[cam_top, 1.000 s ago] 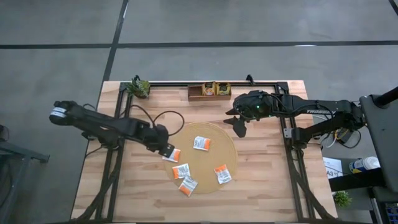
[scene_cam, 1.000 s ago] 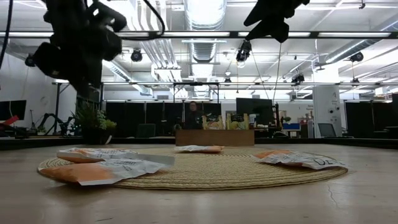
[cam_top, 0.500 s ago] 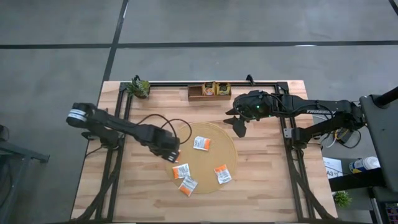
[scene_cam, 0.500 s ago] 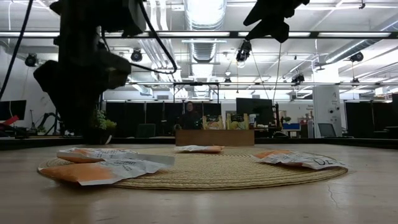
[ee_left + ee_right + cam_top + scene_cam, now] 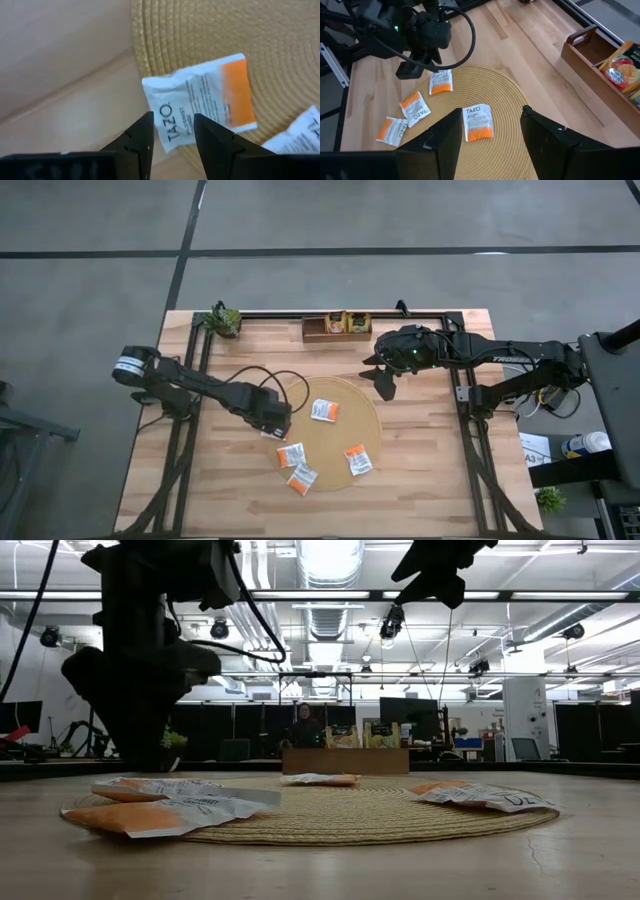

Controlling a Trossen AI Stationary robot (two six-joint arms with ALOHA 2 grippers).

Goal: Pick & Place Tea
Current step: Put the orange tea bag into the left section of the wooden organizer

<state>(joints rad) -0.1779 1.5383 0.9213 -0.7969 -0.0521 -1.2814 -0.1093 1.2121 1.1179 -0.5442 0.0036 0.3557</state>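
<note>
Okay, seeing one clear shift over the last second: nudged the left arm [image 5: 200, 388] in that final bit, so now got the left jaws parked straight over the white-and-orange tea sachet [image 5: 200, 102] at the left rim of the round mat [image 5: 355, 415]. In plain sight beside the wrist a second ago, covered by it from above now. Easy to make out in the left wrist view though: lying flat, orange half on the weave, white end poking out over the wooden surface [image 5: 430, 480]. Left jaws apart, flanking that white end, not clamped on anything yet.

Looks like pre-grasp, so probably just needs a short drop and a squeeze. Could skid instead of lifting, being such a flat packet.

Nothing new with the right arm [image 5: 500, 362]: right jaws apart too, empty, hovering off the mat's far-right edge. Four more sachets [image 5: 323, 410] flat on the mat, plus a wooden tray [image 5: 318, 332] at the back with some packets in it.
</note>
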